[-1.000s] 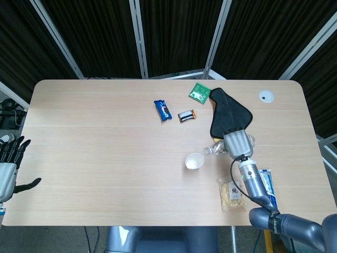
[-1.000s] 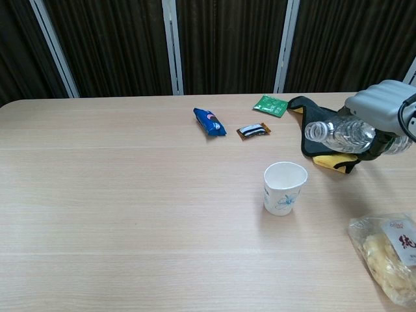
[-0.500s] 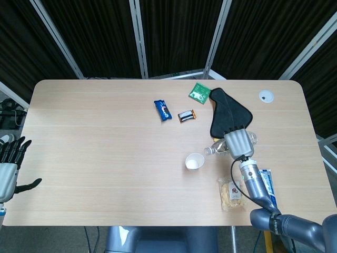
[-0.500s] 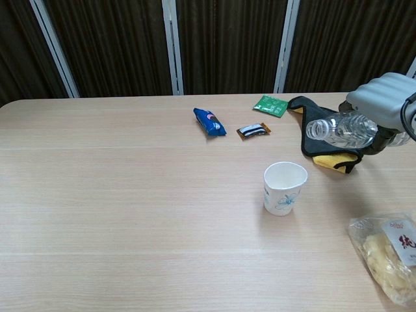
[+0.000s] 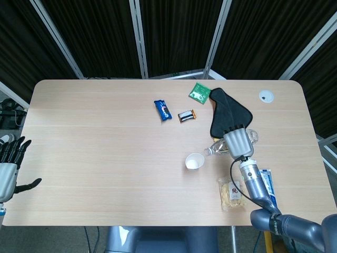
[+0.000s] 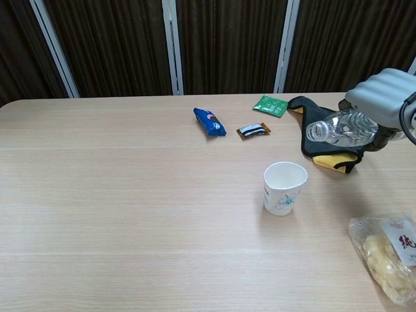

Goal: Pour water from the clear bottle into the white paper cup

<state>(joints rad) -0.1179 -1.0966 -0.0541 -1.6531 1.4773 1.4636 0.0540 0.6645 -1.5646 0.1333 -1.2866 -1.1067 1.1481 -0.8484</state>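
Chest view: right hand (image 6: 383,94) around tilted clear bottle (image 6: 341,128)

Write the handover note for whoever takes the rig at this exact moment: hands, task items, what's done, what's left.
Right hand: grips the clear bottle in the air, tipped near level, open mouth toward the white paper cup, to the right of it rather than over it.
Left hand: off the near left table edge, fingers apart, holding nothing.
Cup: upright on the table, near the snack bag.
Done: bottle uncapped, lifted and tilted. No stream of water shows; the cup's fill cannot be judged.
Left: bring the mouth over the cup, pour, set the bottle down.
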